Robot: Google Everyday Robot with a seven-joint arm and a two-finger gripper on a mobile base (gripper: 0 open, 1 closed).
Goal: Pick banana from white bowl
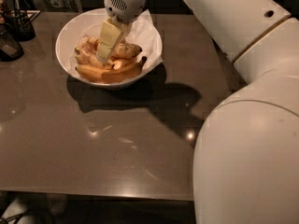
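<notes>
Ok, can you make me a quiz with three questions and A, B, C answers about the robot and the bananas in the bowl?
1. Where is the gripper?
A. down inside the white bowl
B. on the floor
C. high up, far from everything

2. What colour are the speckles on the short banana?
A. green
B. brown
C. blue

3. How does the white bowl stand?
A. tipped on its side
B. upside down
C. upright on the table

Answers:
1 A, because the gripper reaches down into the white bowl, right next to the short banana.
2 B, because brown dots cover its yellow skin.
3 C, because its open rim faces up.
</notes>
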